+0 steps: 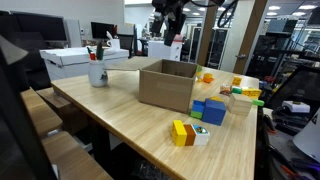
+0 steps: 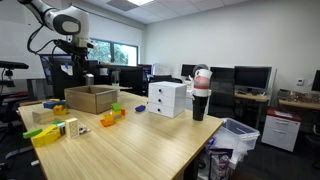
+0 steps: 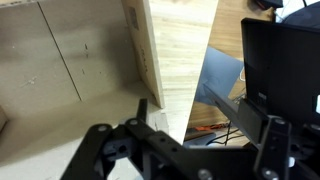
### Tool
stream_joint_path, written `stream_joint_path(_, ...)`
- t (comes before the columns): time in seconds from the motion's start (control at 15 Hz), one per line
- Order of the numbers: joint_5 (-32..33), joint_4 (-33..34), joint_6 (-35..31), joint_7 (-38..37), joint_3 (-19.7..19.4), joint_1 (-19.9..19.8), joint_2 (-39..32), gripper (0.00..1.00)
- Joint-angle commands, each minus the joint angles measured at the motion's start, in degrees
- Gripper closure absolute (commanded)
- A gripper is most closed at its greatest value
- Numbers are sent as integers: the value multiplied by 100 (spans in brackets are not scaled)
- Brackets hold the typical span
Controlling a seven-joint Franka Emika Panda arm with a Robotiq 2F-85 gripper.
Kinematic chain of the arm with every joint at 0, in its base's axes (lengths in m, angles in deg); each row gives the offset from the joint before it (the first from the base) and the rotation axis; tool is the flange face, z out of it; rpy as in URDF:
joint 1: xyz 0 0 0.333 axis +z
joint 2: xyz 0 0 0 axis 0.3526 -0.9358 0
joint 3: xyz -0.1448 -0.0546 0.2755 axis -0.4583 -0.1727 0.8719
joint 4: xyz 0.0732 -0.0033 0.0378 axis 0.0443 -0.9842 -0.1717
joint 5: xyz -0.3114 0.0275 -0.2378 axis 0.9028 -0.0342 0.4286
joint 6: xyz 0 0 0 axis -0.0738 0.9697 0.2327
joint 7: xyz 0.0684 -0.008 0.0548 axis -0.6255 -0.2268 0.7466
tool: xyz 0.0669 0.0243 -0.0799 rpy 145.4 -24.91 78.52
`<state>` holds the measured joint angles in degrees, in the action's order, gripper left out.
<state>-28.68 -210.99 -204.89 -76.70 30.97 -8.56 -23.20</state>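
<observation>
— Gripper (image 1: 168, 27) first: how do its jaws stand?

— Spread wide. In the wrist view two black fingers (image 3: 141, 108) rise from the lower edge, well apart, and nothing sits between them. It holds nothing.

— Where does it hang?

— At the top middle of an exterior view, well above the open brown cardboard box (image 1: 166, 88) and touching nothing. In the upper left of an exterior view the same black gripper (image 2: 80, 46) hovers over that box (image 2: 90, 99).

— And the box itself?

— It stands upright on the light wooden table (image 1: 115, 120), near the frame's centre. The wrist view looks down into it. Its bare brown floor fills the upper left, and one wall (image 3: 139, 45) runs down the middle. A strip of table (image 3: 182, 50) lies just right of that wall.

— What is around it?

— To the right of the box lie coloured blocks. A blue block (image 1: 214, 112) is near it, and a yellow-and-orange block (image 1: 183, 132) is closer to the lower edge. A white mug (image 1: 97, 72) stands to the box's left, apart from it. Behind the mug is a flat white carton (image 1: 82, 58).
</observation>
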Motion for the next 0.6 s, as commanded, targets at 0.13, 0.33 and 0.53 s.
stream_joint_path(0.13, 0, -128, 672, 520, -22, 38, 458, 0)
stream_joint_path(0.33, 46, -223, 845, 621, -23, 37, 655, 0)
stream_joint_path(0.53, 395, -379, 1131, 578, -17, -9, 932, 0)
